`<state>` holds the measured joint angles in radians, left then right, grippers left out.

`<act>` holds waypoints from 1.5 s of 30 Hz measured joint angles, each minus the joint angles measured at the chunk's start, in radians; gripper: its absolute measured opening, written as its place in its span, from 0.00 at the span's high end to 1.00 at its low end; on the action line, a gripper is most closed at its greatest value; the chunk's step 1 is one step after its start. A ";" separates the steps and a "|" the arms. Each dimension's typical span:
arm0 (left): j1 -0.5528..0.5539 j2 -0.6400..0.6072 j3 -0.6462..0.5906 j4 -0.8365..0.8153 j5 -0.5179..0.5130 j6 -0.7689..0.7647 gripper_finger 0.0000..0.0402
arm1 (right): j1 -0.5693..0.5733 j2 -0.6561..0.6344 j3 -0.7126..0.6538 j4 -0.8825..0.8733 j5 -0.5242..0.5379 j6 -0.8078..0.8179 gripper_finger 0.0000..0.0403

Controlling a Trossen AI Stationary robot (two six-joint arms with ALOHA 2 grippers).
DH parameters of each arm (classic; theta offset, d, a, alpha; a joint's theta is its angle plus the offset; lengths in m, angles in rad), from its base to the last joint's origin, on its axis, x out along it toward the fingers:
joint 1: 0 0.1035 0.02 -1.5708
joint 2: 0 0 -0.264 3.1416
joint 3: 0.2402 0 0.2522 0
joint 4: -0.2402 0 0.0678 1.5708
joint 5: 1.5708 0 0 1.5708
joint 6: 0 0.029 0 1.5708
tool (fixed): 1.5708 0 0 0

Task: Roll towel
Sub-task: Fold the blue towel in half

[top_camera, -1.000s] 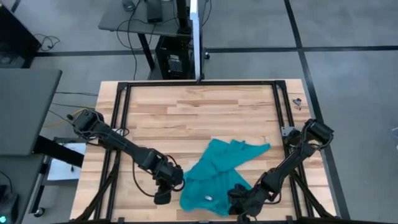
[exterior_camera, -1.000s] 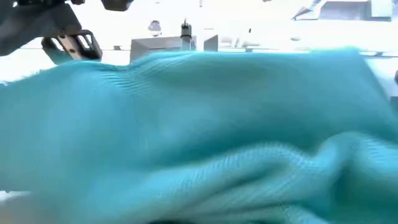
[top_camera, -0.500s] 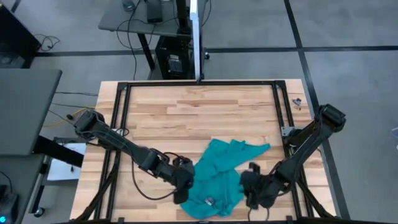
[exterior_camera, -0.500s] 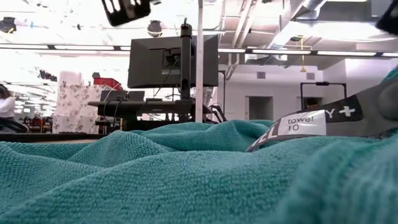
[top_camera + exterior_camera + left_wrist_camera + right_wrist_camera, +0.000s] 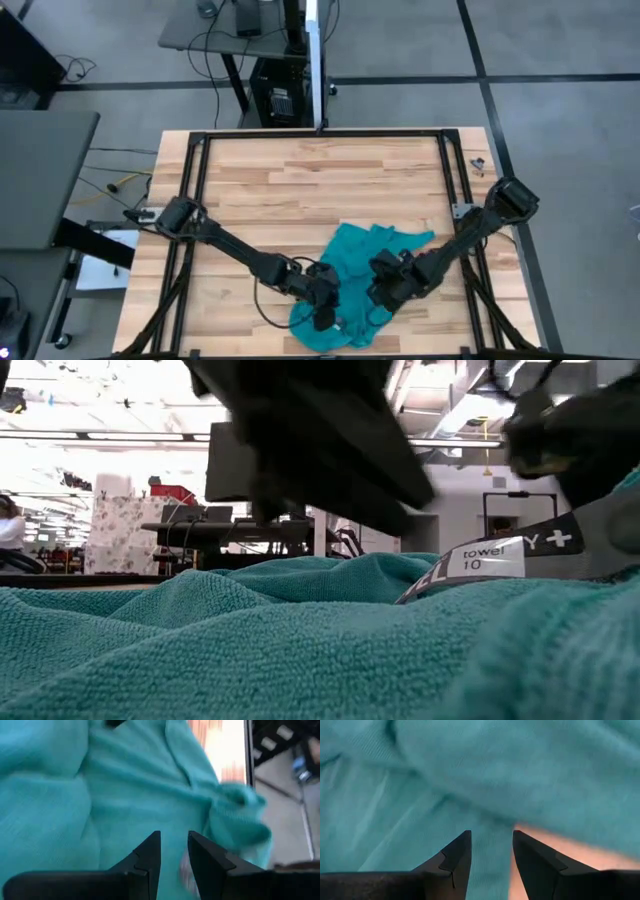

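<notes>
The teal towel lies crumpled on the wooden table, near the middle of its near edge, and rests there in loose folds. A pale tag marked "towel 10" shows on its near part. My left gripper hangs over the towel's near left part, open, with mostly cloth showing beyond its fingers. My right gripper stands over the towel's near right part, also open, where cloth meets bare wood. I see no finger touching the cloth.
A black metal frame runs around the tabletop. Bare wood stretches from the towel to the far edge. A small dark object lies at the far right corner. The towel reaches close to the table's near edge.
The towel's near part, raised and moving a second ago, has dropped and now lies still in a heap. My left gripper has gone toward the table's right, over the towel. My right gripper has gone toward the far edge, onto the towel's right part.
</notes>
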<state>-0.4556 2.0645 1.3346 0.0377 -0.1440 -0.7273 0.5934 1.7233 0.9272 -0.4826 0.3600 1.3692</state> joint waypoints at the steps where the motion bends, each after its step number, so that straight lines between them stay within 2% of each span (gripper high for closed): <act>1: 0.001 0.018 0.000 0.016 0.000 -0.001 0.80 | -0.017 0.000 0.000 -0.003 -0.002 -0.022 0.66; 5: 0.003 0.090 0.000 0.051 0.004 -0.057 0.80 | -0.086 -0.008 0.000 0.035 -0.002 -0.101 0.66; 10: -0.002 0.136 0.004 0.094 -0.008 -0.139 0.80 | -0.135 0.002 0.001 0.066 -0.116 -0.147 0.66; 16: 0.001 0.136 0.007 0.136 -0.017 -0.101 0.80 | -0.125 0.004 0.000 0.081 -0.126 -0.139 0.66; 20: 0.001 0.136 0.012 0.131 -0.018 -0.085 0.80 | -0.184 0.016 0.001 0.086 -0.094 -0.212 0.66; 25: -0.022 0.136 0.006 0.130 -0.039 -0.076 0.80 | -0.335 -0.004 0.022 0.177 -0.057 -0.433 0.66; 33: -0.037 0.136 0.006 0.128 -0.037 -0.074 0.80 | -0.607 -0.018 0.233 0.311 -0.057 -0.852 0.66; 35: -0.037 0.136 0.006 0.121 -0.035 -0.072 0.80 | -0.665 -0.019 0.273 0.345 -0.111 -0.899 0.66; 38: -0.030 0.116 0.005 0.094 -0.018 -0.052 0.80 | -0.709 -0.031 0.313 0.248 -0.256 -0.900 0.66; 40: -0.020 0.091 0.002 0.074 -0.014 -0.031 0.80 | -0.696 -0.068 0.323 0.142 -0.316 -0.903 0.66; 45: 0.018 -0.036 0.005 -0.059 -0.036 0.028 0.80 | -0.538 -0.171 0.313 -0.106 -0.310 -0.924 0.66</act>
<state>-0.4377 2.0283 1.3394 -0.0214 -0.1798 -0.6991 0.0557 1.5528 1.2397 -0.5883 0.0495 0.4448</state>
